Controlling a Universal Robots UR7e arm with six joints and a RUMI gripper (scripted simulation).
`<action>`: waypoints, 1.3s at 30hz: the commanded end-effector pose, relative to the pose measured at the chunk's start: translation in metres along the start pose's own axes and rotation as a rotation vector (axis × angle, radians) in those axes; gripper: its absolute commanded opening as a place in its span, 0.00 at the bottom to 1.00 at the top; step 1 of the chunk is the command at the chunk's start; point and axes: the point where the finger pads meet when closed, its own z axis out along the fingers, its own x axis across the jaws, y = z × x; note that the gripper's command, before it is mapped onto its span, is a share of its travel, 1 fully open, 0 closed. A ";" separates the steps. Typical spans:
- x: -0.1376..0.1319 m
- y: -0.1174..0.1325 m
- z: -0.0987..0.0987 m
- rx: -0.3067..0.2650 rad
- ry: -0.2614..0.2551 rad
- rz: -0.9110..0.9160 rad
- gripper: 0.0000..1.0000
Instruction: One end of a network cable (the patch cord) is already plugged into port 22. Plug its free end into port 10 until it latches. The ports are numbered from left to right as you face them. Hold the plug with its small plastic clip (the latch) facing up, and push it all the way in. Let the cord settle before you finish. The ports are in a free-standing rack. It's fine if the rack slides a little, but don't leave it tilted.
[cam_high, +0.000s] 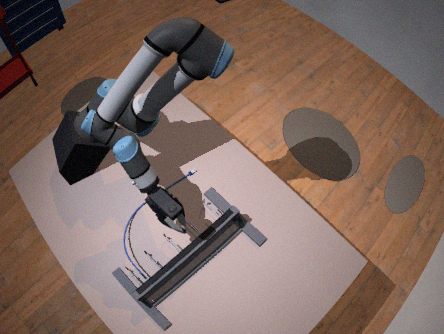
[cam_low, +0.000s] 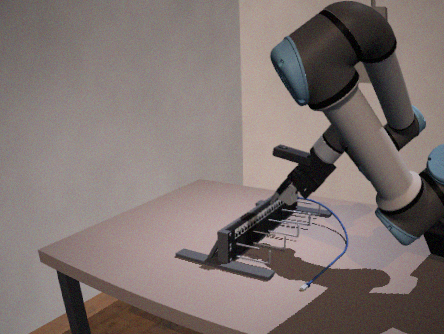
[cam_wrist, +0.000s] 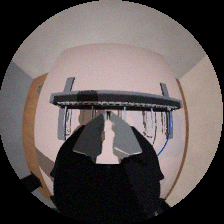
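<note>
The patch cord (cam_high: 125, 240) (cam_low: 346, 240) (cam_wrist: 170, 125) is blue. One end goes into the rack near its right end as seen in the wrist view. Its free plug (cam_high: 192, 172) (cam_low: 303, 288) is pale and lies on the table, away from the gripper, on the arm's side of the rack; its latch is too small to make out. The rack (cam_high: 187, 251) (cam_low: 250, 270) (cam_wrist: 117, 97) stands on both feet and looks untilted. My gripper (cam_wrist: 108, 111) is shut and empty, its tips together close to the port row, around the middle of the rack. Port numbers are not readable.
Thin wire cable guides (cam_high: 172, 242) (cam_low: 285, 243) stick out from the rack's port side, some close beside the fingers. The rack's long grey feet (cam_high: 255, 235) extend at both ends. The cord bows over the table beyond the gripper. The table edge (cam_high: 320, 215) runs past the rack.
</note>
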 end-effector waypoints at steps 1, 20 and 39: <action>0.000 0.000 0.000 0.001 0.000 0.000 0.00; 0.000 0.000 -0.001 0.001 0.000 0.000 0.00; 0.000 0.000 -0.007 0.001 0.000 0.000 0.00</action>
